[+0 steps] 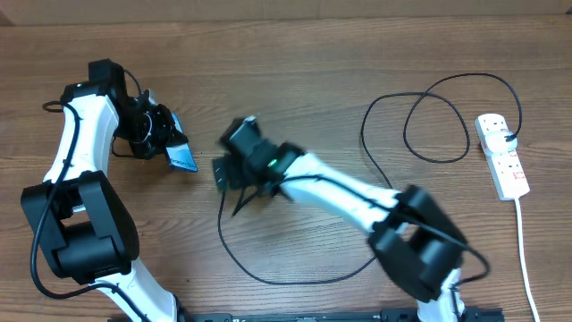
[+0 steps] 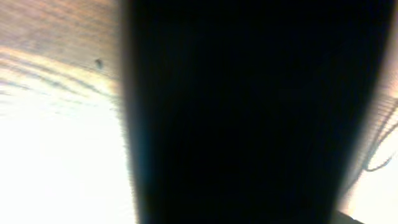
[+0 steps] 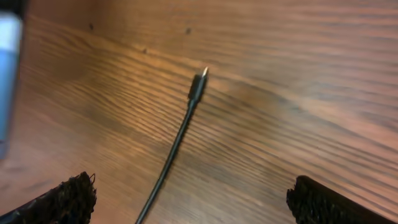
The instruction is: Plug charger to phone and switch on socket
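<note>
From overhead, the left tool [image 1: 168, 141] is clamped on the phone [image 1: 182, 157] and holds it tilted above the bench [image 1: 313, 54], at the far left. The right tool [image 1: 228, 174] hangs blurred just right of the phone. The charger [image 1: 268, 275] lies in slack loops across the middle of the bench and runs to the socket [image 1: 502, 156] at the far right, where its plug appears to be seated already. The socket lies flat, well apart from both tools.

In the left wrist view, the phone [image 2: 249, 112] fills the middle of the frame as a dark slab, with bench [image 2: 56, 37] at the left and right. The tool's own fingers cannot be made out here.

In the right wrist view, the right tool [image 3: 189, 193] is spread wide and holds nothing, with one fingertip [image 3: 65, 199] at each lower corner. Between and beyond them, the connector tip [image 3: 197, 87] lies loose on the bench [image 3: 298, 93], its cable trailing back toward the camera. The pale edge of the phone [image 3: 7, 81] shows at the far left.

The charger looks light and limp, so it would likely sag and twist if taken by the cable. The stiff moulded body just behind the metal tip seems the better hold, and it is small and probably slippery. The phone is rigid and smooth, and it is likely to slide in the grip when the connector is pushed in.
</note>
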